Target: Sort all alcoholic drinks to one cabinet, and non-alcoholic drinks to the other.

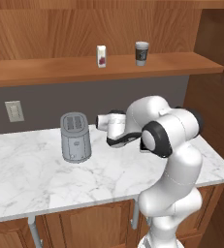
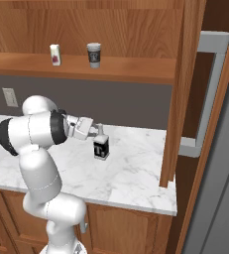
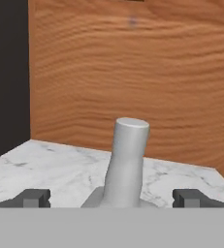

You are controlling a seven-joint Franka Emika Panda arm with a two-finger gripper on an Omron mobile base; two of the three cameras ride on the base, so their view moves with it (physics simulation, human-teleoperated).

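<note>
Gripper (image 3: pixel 111 197) with fingers spread wide, one on either side of the neck of the clear squarish bottle (image 2: pixel 101 145), which stands upright on the marble counter (image 2: pixel 131 173). Carton (image 1: pixel 101 56) and coffee cup (image 1: pixel 141 53) stand apart on the wooden shelf (image 1: pixel 60 71) above; toaster (image 1: pixel 75 137) at left.

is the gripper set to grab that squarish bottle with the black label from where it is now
Probably yes. The gripper is open, and in the hand view the neck of the squarish bottle rises between its two fingertips, with nothing between them. The bottle stands upright on the marble counter, with bare counter around it.
</note>
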